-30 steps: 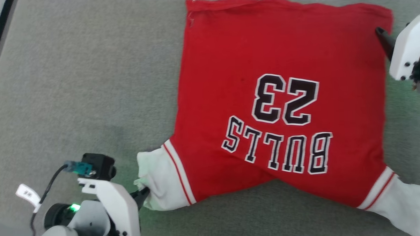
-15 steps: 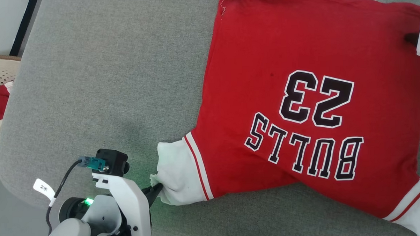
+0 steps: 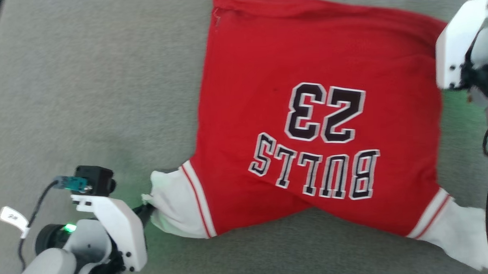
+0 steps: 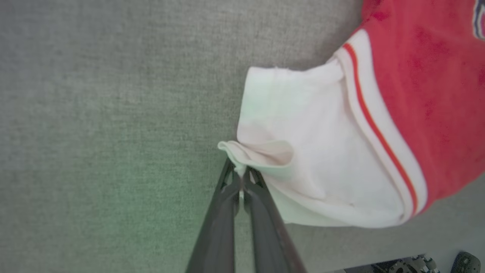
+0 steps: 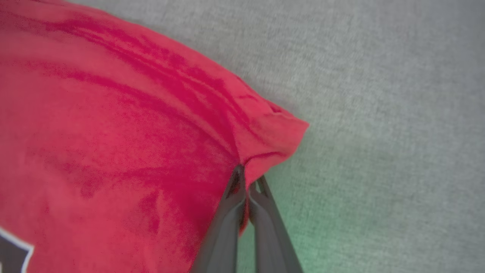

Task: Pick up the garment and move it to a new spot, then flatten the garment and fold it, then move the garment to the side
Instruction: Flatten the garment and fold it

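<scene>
The fingers of the right tool [image 5: 246, 180] are hidden behind its white housing in the head view, where the right-hand sleeve [image 3: 460, 235] of the garment [image 3: 308, 110] runs off the bottom edge, and both wrist views are slightly blurred. One garment lies spread on the grey surface [image 3: 84, 98], its lettering upside down, with two white sleeves and two tools on it. The left tool [image 4: 239, 176] is pinched closed on the edge of the left-hand sleeve [image 4: 303, 151], and the right tool is pinched closed on a red hem corner [image 5: 280, 140].
</scene>
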